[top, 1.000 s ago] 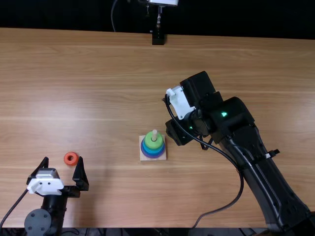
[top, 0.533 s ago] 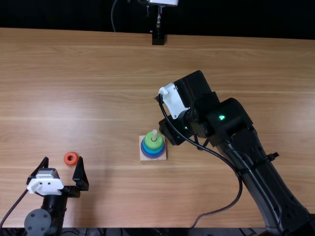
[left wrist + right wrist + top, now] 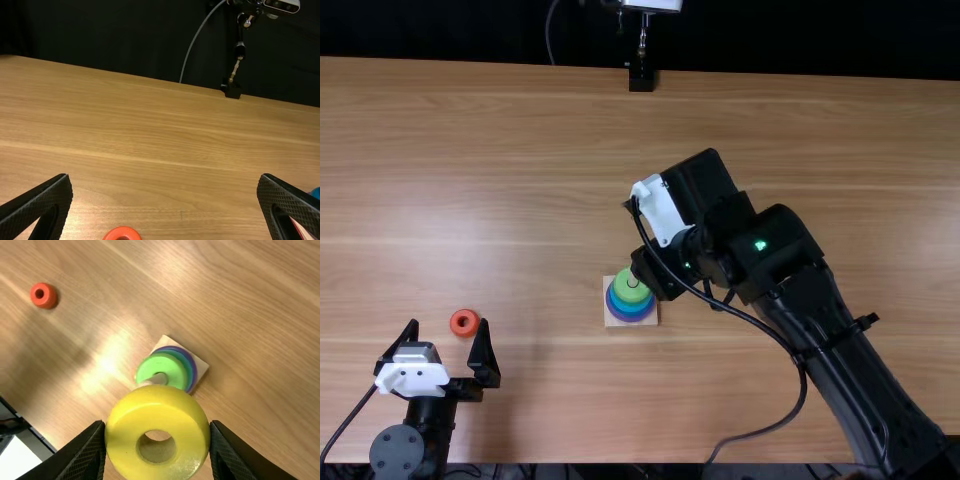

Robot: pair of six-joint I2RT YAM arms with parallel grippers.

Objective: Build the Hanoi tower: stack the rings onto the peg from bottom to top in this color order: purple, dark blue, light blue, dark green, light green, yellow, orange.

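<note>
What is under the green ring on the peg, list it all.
Beneath the green ring, blue edges and a purple edge stick out, above the square wooden base. Their inner parts are covered, so the exact number of rings there can't be told.

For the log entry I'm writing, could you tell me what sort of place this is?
Probably a robotics lab or test station: two robot arms work at a wooden table, with a dark backdrop and a mounted camera beyond.

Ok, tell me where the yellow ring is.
In the right wrist view, the yellow ring is held between the right claw's two fingers, close to the peg.
</note>
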